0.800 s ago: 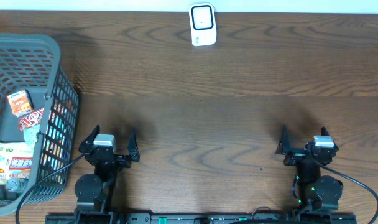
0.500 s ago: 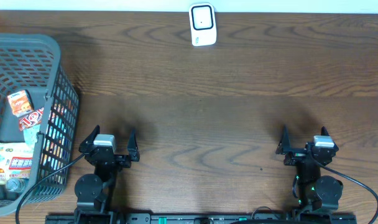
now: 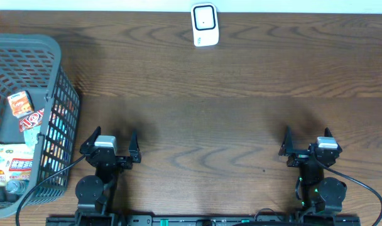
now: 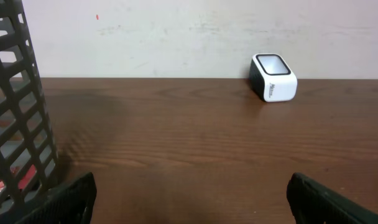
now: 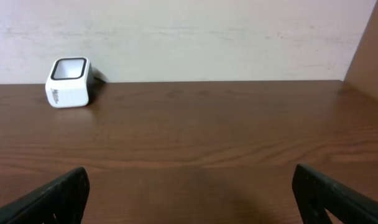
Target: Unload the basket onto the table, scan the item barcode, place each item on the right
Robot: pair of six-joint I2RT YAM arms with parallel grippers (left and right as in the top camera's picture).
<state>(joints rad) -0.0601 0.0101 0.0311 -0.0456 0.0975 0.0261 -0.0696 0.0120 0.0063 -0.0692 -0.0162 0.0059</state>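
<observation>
A white barcode scanner (image 3: 204, 25) stands at the far middle edge of the table; it shows as a scanner (image 4: 273, 78) right of centre in the left wrist view and as a scanner (image 5: 69, 83) at the left in the right wrist view. Packaged items (image 3: 22, 112) lie inside the grey mesh basket (image 3: 59, 69) at the left. My left gripper (image 3: 110, 139) sits open near the front edge, just right of the basket. My right gripper (image 3: 307, 136) is open at the front right. Nothing is between either pair of fingers.
The basket wall (image 4: 15, 112) rises close on the left of my left gripper. A pale wall (image 5: 189, 37) runs behind the table's far edge. Brown wood tabletop (image 3: 203, 113) stretches between the grippers and the scanner.
</observation>
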